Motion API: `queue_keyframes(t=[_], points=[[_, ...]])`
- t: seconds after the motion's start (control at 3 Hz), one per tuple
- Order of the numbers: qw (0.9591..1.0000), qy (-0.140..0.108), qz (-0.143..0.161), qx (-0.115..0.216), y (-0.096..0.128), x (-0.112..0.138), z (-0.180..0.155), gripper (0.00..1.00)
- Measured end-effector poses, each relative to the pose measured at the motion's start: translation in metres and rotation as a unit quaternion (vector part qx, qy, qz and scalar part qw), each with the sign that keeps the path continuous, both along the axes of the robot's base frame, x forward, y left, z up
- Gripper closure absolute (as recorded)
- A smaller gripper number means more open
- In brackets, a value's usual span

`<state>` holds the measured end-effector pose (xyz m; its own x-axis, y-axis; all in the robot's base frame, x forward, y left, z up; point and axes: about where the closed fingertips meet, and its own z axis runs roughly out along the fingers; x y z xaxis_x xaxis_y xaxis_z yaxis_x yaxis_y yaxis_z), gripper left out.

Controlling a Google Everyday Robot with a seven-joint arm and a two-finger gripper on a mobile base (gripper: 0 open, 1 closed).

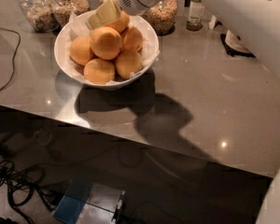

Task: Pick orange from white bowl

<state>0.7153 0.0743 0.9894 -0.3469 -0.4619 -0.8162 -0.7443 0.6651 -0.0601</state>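
The white bowl (147, 55), lined with crinkled white paper, stands at the back left of the grey counter. It holds several yellow-orange oranges in a pile; the largest orange (105, 42) sits on top at the front. My gripper (102, 14), cream-coloured, reaches in from the upper right on a white arm (233, 8). It lies over the bowl's far side, against the top back orange (122, 21), and hides part of that fruit.
Glass jars of grain (37, 9) stand behind the bowl on the left, and another jar (161, 16) on the right. A small bottle (195, 14) and a dark coaster with a dish (233, 43) are at the back right. A black cable (9, 55) runs along the left. The counter's front edge (130, 141) drops to cables and a blue box (70, 204) on the floor.
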Motion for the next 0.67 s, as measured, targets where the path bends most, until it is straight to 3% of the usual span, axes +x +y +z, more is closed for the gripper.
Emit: queue_keyframes(t=[0.33, 0.67], points=[[0.9995, 0.031, -0.01, -0.001, -0.0011, -0.0036, -0.0295, 0.0], [0.9995, 0.031, -0.01, -0.001, -0.0006, -0.0036, -0.0292, 0.0]])
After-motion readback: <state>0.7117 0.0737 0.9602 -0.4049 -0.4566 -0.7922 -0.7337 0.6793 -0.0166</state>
